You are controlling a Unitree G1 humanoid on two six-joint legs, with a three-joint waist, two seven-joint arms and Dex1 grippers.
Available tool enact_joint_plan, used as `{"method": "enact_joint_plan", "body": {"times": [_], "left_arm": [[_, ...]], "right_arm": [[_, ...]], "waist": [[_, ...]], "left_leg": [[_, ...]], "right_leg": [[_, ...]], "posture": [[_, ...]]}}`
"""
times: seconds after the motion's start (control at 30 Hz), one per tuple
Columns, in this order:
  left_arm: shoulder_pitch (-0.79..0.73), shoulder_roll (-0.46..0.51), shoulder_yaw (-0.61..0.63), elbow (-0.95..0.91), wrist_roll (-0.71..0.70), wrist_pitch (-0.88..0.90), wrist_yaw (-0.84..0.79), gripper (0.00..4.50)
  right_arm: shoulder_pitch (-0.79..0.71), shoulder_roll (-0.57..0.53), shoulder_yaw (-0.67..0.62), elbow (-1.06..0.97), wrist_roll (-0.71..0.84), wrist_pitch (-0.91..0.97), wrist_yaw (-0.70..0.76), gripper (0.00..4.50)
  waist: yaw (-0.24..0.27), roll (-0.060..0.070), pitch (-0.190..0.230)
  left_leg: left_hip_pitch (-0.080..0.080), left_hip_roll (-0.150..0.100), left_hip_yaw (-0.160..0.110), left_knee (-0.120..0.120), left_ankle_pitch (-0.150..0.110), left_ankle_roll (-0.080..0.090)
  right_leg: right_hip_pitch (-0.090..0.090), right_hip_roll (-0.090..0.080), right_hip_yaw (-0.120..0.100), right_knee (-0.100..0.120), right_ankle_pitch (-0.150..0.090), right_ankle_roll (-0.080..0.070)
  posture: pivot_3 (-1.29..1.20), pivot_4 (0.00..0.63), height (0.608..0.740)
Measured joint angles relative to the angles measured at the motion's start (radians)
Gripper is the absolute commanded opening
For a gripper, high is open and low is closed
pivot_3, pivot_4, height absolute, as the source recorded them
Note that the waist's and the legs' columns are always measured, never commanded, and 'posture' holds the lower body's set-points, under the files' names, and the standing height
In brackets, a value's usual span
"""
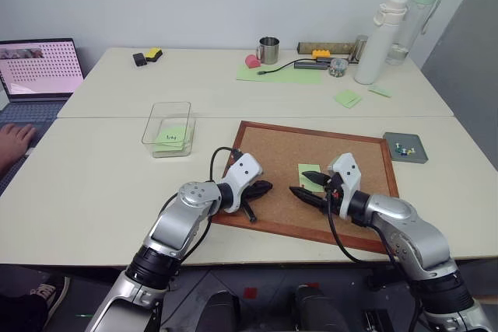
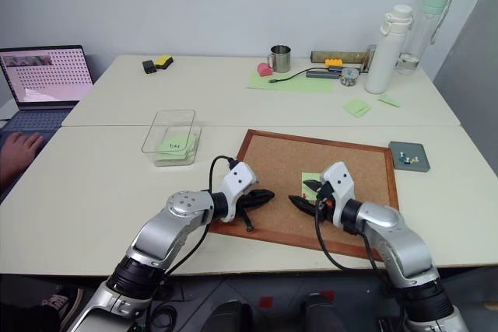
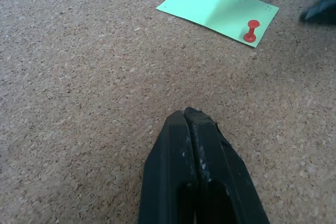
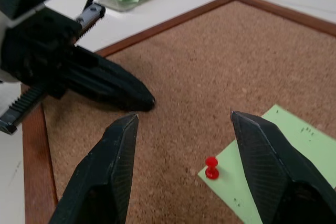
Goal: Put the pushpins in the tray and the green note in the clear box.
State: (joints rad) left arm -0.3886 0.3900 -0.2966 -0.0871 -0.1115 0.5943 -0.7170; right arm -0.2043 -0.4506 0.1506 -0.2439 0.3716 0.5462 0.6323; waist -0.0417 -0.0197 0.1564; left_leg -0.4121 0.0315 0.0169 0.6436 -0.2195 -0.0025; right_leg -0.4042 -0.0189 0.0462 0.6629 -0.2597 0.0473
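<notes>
A plain green note [image 3: 218, 10] lies on the corkboard [image 1: 272, 153], pinned near one corner by a red pushpin [image 4: 211, 168]. My right gripper [image 4: 181, 116] hangs open just above the board, with the pin and that corner of the note [image 4: 273, 166] between its fingers, touching neither. To the left, my left gripper [image 1: 261, 188] is shut and empty, low over the board's left part. The dark grey tray [image 1: 416, 157] sits right of the board with small pins [image 1: 401, 146] in it, one greenish. The clear box [image 1: 169, 130] stands left of the board and holds a handwritten green note.
A laptop [image 1: 39, 68] and a person's hand [image 1: 14, 144] are at the far left. At the back stand a metal mug [image 1: 268, 50], a white bottle [image 1: 381, 40], a large pale green sheet [image 1: 280, 74] with a cable, and two loose green notes [image 1: 348, 98].
</notes>
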Motion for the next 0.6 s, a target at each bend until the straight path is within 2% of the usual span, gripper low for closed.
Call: {"method": "enact_joint_plan", "body": {"times": [0.23, 0.27, 0.33, 0.43, 0.6], "left_arm": [[0.004, 0.004, 0.001, -0.011, 0.0, 0.011, 0.005, 0.0], [0.004, 0.004, 0.001, -0.012, 0.0, 0.011, 0.006, 0.0], [0.005, 0.004, 0.001, -0.013, 0.0, 0.012, 0.007, 0.0], [0.009, 0.008, 0.001, -0.019, 0.0, 0.012, 0.008, 0.0], [0.014, 0.009, 0.002, -0.024, 0.0, 0.012, 0.01, 0.0]], "right_arm": [[-0.014, 0.041, 0.012, 0.093, -0.044, -0.019, -0.005, 2.92], [-0.016, 0.047, 0.011, 0.099, -0.047, -0.024, -0.007, 2.56], [-0.019, 0.062, 0.004, 0.116, -0.053, -0.035, -0.015, 2.27], [-0.022, 0.066, -0.008, 0.129, -0.054, -0.039, -0.016, 1.45], [-0.018, 0.066, -0.011, 0.132, -0.057, -0.041, -0.012, 0.47]], "waist": [[0.0, 0.0, 0.0], [0.0, 0.0, 0.0], [-0.001, 0.0, 0.0], [0.0, 0.0, 0.0], [0.0, 0.0, 0.0]], "left_leg": [[0.0, 0.0, -0.001, 0.0, 0.0, 0.0], [0.0, 0.0, -0.001, 0.0, 0.0, 0.0], [0.0, 0.0, -0.001, 0.0, 0.0, 0.0], [0.0, 0.0, -0.001, 0.0, 0.0, 0.0], [0.0, 0.0, -0.001, -0.001, 0.0, 0.0]], "right_leg": [[0.0, 0.001, 0.0, 0.0, 0.0, 0.0], [0.0, 0.001, 0.0, 0.0, 0.0, 0.0], [0.0, 0.001, 0.0, 0.0, 0.0, 0.0], [0.0, 0.001, 0.0, 0.0, 0.0, 0.0], [0.0, 0.001, -0.001, 0.0, 0.0, 0.0]], "posture": [[0.0, 0.15, 0.74], [0.0, 0.15, 0.74], [0.0, 0.15, 0.74], [0.0, 0.15, 0.74], [0.0, 0.15, 0.74]]}}
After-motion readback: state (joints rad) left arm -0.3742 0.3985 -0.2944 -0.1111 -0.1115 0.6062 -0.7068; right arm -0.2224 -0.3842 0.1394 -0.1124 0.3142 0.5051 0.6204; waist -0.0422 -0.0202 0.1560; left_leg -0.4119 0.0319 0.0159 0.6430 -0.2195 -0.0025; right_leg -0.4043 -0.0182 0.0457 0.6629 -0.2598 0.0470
